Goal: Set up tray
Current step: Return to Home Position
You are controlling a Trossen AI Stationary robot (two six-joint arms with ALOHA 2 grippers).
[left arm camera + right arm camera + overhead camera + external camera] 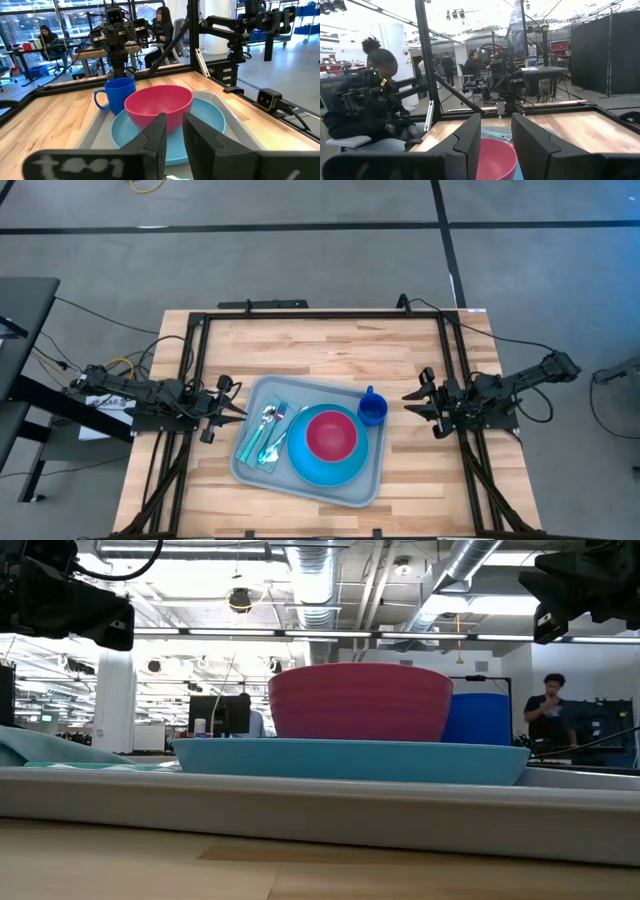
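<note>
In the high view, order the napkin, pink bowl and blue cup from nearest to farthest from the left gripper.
1. Napkin, tray's left end, next to the left gripper.
2. Pink bowl, on the plate, mid-tray.
3. Blue cup, tray's right end.

Open tabletop around crowded tray
</note>
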